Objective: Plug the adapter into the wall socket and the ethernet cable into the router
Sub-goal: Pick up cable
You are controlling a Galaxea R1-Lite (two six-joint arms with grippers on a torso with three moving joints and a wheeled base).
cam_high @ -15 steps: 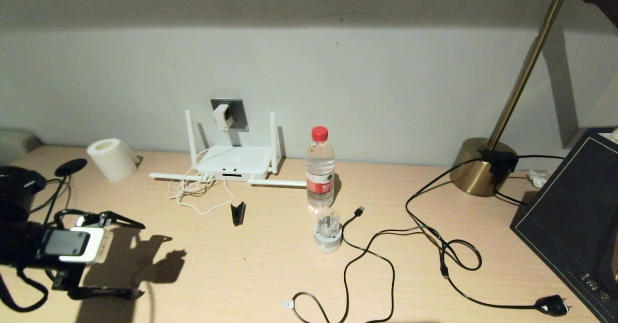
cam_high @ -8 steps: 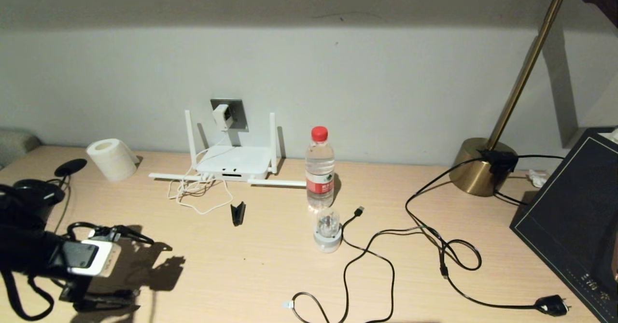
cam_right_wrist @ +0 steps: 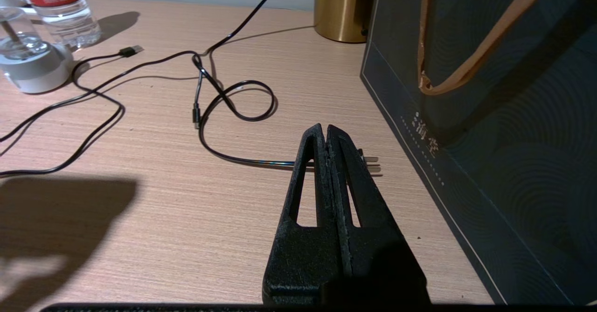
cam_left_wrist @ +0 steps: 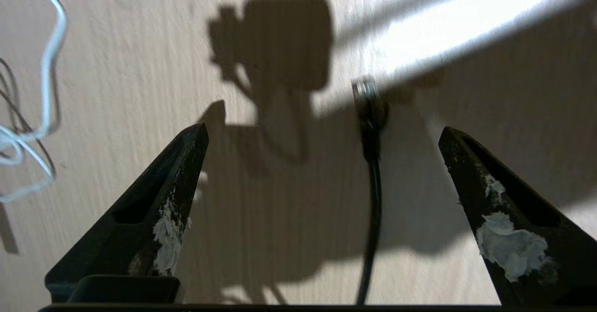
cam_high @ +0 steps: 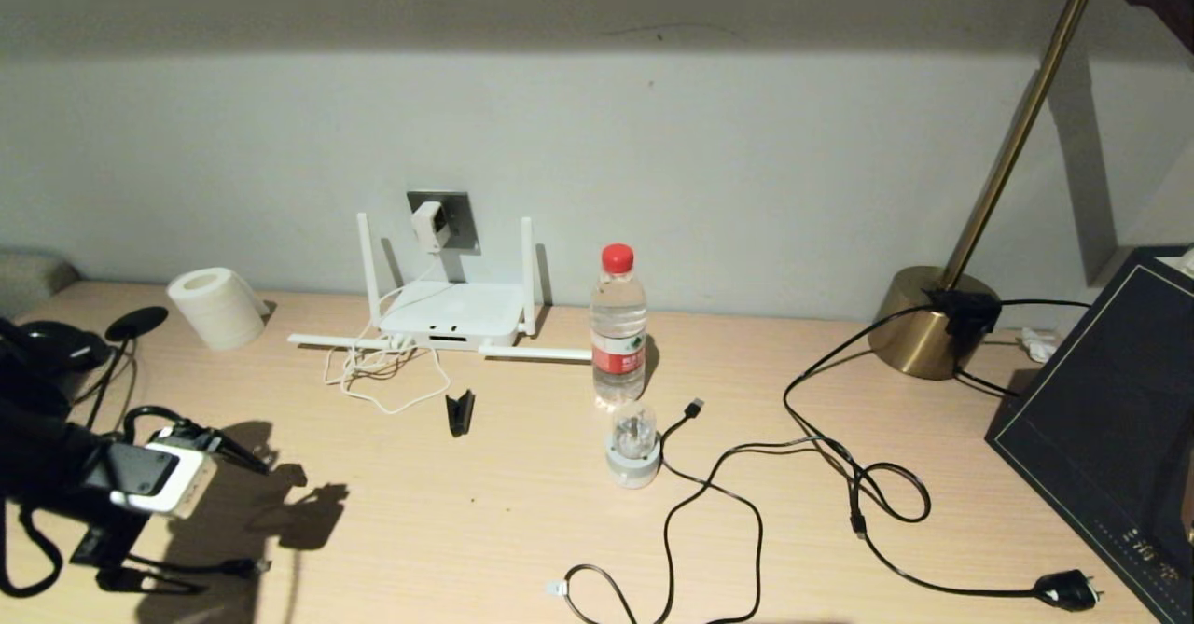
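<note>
The white adapter (cam_high: pixel 428 224) sits in the grey wall socket (cam_high: pixel 455 217), and its white cord hangs down to the white router (cam_high: pixel 455 314) below. The black ethernet cable (cam_left_wrist: pixel 373 200) lies on the table at the near left. Its clear-tipped plug (cam_left_wrist: pixel 368 96) points right, and its flat black oval (cam_high: pixel 136 323) rests farther back. My left gripper (cam_left_wrist: pixel 322 132) hovers open over the cable, which runs between the two fingers without touching either. In the head view the left gripper (cam_high: pixel 229 526) is low at the left, the plug (cam_high: pixel 259 565) beside its lower finger. My right gripper (cam_right_wrist: pixel 325 130) is shut on nothing, outside the head view.
A water bottle (cam_high: pixel 617 325), a round white-and-clear plug piece (cam_high: pixel 632 442) and a black clip (cam_high: pixel 460 412) stand mid-table. A paper roll (cam_high: pixel 216 307) lies at the back left. Black cables with a USB end (cam_high: pixel 695 408) and a mains plug (cam_high: pixel 1068 589) sprawl right, near a brass lamp base (cam_high: pixel 923 321) and a dark bag (cam_high: pixel 1110 428).
My left arm has turned a little. The cable's plug now shows beside its lower finger. Nothing else has moved.
</note>
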